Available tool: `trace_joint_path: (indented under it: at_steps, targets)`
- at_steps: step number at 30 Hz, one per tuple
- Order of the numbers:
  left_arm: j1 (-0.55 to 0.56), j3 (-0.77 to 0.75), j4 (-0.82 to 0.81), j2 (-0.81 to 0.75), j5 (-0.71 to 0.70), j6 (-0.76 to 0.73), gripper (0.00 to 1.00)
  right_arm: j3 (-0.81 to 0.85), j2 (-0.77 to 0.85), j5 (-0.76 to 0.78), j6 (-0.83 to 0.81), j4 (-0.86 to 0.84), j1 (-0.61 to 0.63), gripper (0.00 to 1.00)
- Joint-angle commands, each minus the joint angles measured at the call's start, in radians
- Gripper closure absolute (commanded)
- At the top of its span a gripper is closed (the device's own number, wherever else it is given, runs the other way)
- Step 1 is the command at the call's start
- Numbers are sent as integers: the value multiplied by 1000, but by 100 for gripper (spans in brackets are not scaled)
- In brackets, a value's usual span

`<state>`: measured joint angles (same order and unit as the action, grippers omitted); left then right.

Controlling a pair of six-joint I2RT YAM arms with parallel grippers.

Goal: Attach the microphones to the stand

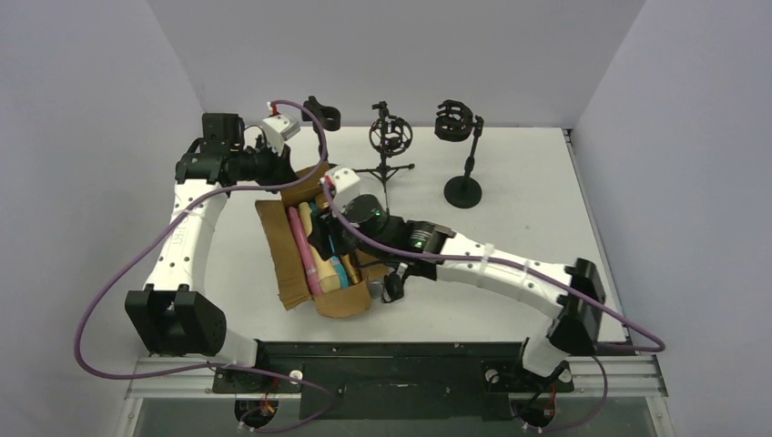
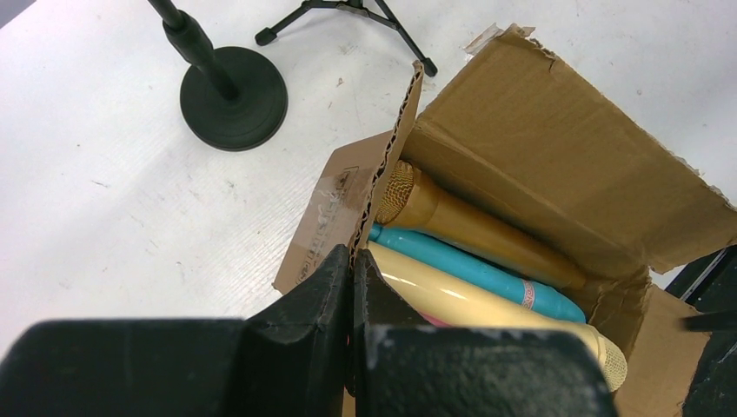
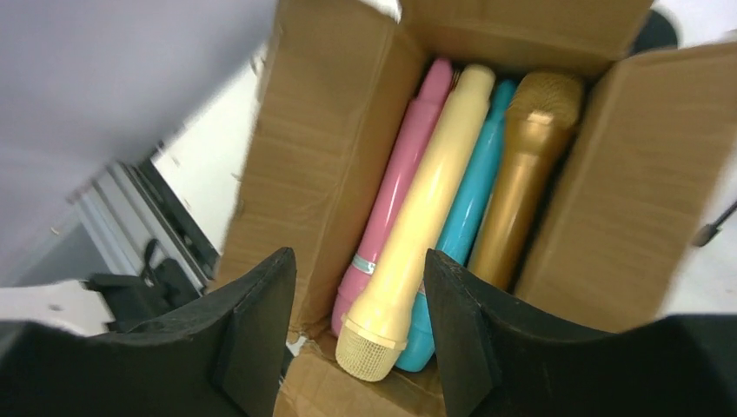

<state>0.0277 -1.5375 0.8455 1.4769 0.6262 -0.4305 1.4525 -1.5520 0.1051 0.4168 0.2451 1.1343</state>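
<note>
Right wrist only: right gripper (image 3: pixel 356 261) spread wide over cream stick-shaped microphone (image 3: pixel 426 208); left wrist only: left gripper (image 2: pixel 352 256) pinching brown cardboard box's flap (image 2: pixel 335 208).

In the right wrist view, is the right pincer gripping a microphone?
No, the right pincer stands open above the cream microphone lying in the cardboard box.

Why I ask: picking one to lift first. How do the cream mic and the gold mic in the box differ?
Colour: the cream mic is pale and glossy; the gold mic is metallic.
Pose: the cream mic's head points the opposite way to the gold mic's.
Place: the cream mic lies mid-box; the gold mic lies against a box wall.
Both lie lengthwise, a teal mic between them.
</note>
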Motion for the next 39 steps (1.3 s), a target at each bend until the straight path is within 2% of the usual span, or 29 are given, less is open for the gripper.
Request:
trace_joint_path:
  at_steps: [1, 7, 15, 19, 20, 25, 29, 34, 39]
  targets:
    - [5, -15, -45, -65, 40, -1, 100, 95, -168, -65, -51, 138, 8, 48]
    - [4, -12, -45, -73, 42, -1, 100, 164, -303, -72, -42, 161, 8, 48]
    - [3, 1, -49, -76, 40, -7, 100, 169, -401, -51, -36, 155, 5, 50]
    - [3, 4, -52, -75, 39, -12, 100, 169, -418, -70, -19, 145, 5, 63]
    - [3, 5, -53, -74, 37, -13, 100, 168, -417, -72, -17, 141, 5, 70]
    - [3, 4, -54, -69, 31, -22, 100, 171, -354, -83, -2, 132, 0, 89]
    - [3, 4, -54, -66, 23, -29, 100, 167, -278, -96, 6, 136, -17, 98]
    - [3, 11, -53, -70, 13, -39, 100, 121, -159, -97, 2, 162, -47, 100]
    - [2, 15, -42, -77, 4, -60, 100, 0, -12, -52, -25, 171, -73, 100]
